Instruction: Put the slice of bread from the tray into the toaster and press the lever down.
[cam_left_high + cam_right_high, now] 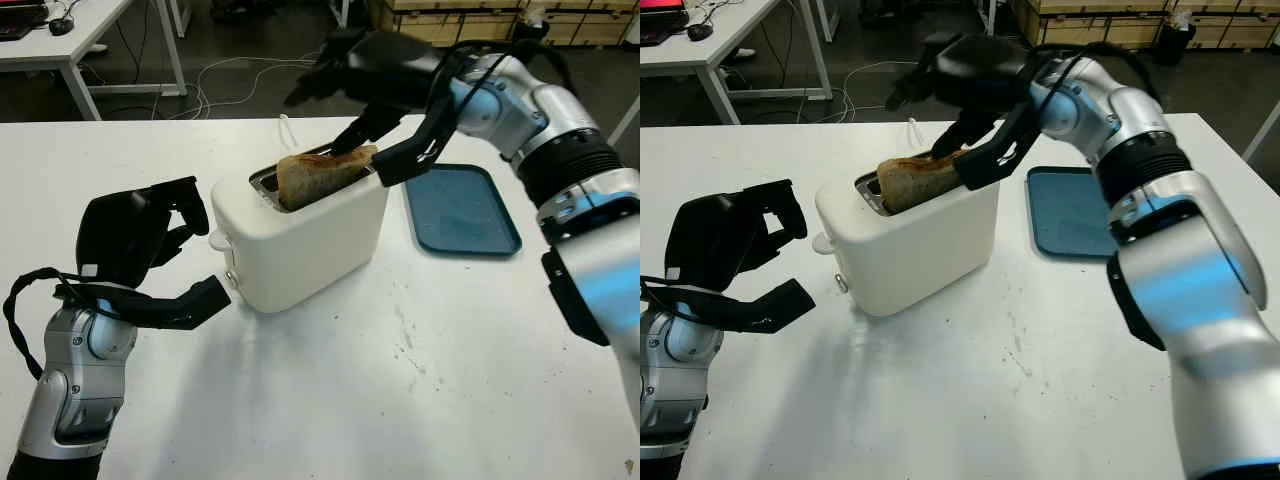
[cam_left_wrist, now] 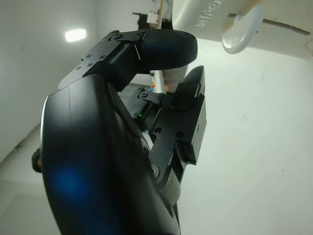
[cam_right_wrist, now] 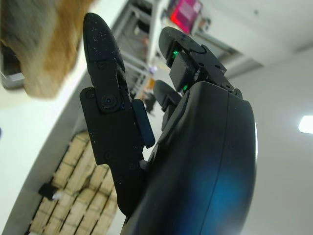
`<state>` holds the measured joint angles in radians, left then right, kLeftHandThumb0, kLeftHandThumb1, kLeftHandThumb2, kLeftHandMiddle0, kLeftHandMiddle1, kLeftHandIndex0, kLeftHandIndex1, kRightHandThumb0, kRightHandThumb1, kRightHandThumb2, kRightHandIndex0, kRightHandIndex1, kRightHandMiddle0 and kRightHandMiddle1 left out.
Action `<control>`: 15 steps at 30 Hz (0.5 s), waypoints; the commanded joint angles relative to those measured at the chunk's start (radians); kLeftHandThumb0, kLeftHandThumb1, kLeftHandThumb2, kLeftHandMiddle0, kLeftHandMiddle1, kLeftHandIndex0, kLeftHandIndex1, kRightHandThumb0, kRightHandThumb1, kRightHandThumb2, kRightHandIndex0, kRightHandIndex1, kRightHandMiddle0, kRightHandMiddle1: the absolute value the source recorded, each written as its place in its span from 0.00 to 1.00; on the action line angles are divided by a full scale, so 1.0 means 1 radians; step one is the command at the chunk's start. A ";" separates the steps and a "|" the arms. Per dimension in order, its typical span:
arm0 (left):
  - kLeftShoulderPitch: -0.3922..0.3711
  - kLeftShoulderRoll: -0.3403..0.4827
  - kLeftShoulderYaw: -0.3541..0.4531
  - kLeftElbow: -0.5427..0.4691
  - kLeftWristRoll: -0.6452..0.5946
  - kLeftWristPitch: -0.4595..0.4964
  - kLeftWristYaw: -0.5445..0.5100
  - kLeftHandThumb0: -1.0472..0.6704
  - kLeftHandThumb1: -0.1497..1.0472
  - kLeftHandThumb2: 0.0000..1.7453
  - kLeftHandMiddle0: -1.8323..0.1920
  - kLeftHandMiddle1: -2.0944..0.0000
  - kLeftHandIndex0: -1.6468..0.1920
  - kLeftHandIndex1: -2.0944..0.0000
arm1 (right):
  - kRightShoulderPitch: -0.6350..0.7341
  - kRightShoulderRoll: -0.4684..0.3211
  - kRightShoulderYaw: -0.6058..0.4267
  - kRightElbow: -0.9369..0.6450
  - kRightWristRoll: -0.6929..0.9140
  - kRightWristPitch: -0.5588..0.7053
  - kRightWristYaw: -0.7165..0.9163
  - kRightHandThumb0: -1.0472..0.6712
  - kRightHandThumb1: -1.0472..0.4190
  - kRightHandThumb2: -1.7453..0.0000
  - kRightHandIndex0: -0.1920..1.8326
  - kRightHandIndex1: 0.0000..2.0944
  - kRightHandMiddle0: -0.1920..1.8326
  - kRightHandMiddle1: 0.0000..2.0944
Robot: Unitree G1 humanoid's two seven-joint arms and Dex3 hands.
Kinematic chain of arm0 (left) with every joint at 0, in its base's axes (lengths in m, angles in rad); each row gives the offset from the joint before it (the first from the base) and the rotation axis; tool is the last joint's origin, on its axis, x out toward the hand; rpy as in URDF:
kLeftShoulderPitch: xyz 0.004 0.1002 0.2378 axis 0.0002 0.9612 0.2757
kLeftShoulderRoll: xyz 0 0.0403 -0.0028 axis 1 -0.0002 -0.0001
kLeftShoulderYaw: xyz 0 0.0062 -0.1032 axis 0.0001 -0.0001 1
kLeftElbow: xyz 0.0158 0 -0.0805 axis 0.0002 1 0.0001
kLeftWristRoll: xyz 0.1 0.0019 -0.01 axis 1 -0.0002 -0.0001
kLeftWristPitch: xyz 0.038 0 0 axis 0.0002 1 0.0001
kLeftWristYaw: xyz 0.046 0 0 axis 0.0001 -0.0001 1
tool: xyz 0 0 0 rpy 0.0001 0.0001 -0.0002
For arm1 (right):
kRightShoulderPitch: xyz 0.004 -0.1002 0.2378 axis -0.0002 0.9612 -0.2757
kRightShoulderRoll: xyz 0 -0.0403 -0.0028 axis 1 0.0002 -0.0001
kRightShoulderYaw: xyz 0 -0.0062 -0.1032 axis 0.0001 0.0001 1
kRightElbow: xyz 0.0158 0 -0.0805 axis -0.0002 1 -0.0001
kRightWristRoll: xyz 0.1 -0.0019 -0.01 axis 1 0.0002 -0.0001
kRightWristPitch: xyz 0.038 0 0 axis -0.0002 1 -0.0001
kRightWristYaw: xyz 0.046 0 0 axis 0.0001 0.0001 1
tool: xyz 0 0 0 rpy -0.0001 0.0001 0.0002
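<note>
Left eye view gives you the clearest read on the right hand [image 1: 385, 135]: its black fingers [image 1: 412, 150] are at the far end of the browned, toasted slice of bread [image 1: 320, 172], one finger above it and another beside its end, and you should take that as a light touch rather than a grip, since the fingers are spread apart. In the right wrist view the bread [image 3: 41, 46] lies right against one fingertip. The slice itself is partly down in the slot of the white, rounded plastic toaster [image 1: 300, 240], tilted, with its long axis running along the slot and its far end raised toward those fingers. So the bread is not yet seated. Beyond the toaster, on the right-hand side, the flat blue plastic tray [image 1: 462, 210] lies bare on the white table [image 1: 400, 400], well apart from the work. Your left hand [image 1: 150, 255] hangs closed, holding nothing, just beside the toaster's near end. That is the relation that matters: the white lever knob [image 1: 219, 240] sticks out of that same end face, toward the left hand's fingers, as the left wrist view confirms with the lever [image 2: 242, 32] close past a fingertip [image 2: 168, 49]. Judging from this, the left hand is far nearer the lever; the right should move clear of the slice first.
</note>
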<state>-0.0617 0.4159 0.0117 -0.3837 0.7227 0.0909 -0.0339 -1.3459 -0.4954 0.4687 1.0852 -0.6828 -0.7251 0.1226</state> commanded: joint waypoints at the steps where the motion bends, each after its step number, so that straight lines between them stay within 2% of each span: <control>1: -0.010 0.008 -0.003 0.008 0.008 -0.005 0.003 0.69 0.86 0.00 0.45 0.17 0.47 0.22 | -0.006 -0.027 -0.017 0.013 0.003 0.016 -0.032 0.28 0.09 0.92 0.15 0.38 0.32 0.10; 6: -0.008 0.006 -0.002 0.000 0.010 0.002 -0.003 0.69 0.86 0.00 0.45 0.17 0.46 0.22 | 0.033 -0.062 -0.034 0.045 0.004 0.009 -0.093 0.30 0.09 0.93 0.20 0.39 0.38 0.10; 11: -0.009 0.007 -0.002 0.002 0.009 -0.003 0.002 0.68 0.86 0.00 0.45 0.17 0.46 0.22 | 0.081 -0.078 -0.062 0.061 0.040 -0.018 -0.112 0.32 0.09 0.95 0.26 0.34 0.42 0.07; 15: -0.005 0.009 0.002 0.000 0.012 -0.003 0.005 0.69 0.86 0.00 0.44 0.17 0.46 0.22 | 0.192 -0.039 -0.222 0.049 0.228 -0.083 -0.162 0.34 0.10 0.98 0.38 0.38 0.50 0.08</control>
<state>-0.0627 0.4160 0.0120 -0.3822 0.7227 0.0906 -0.0334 -1.1930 -0.5535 0.2929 1.1435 -0.5147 -0.7840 -0.0159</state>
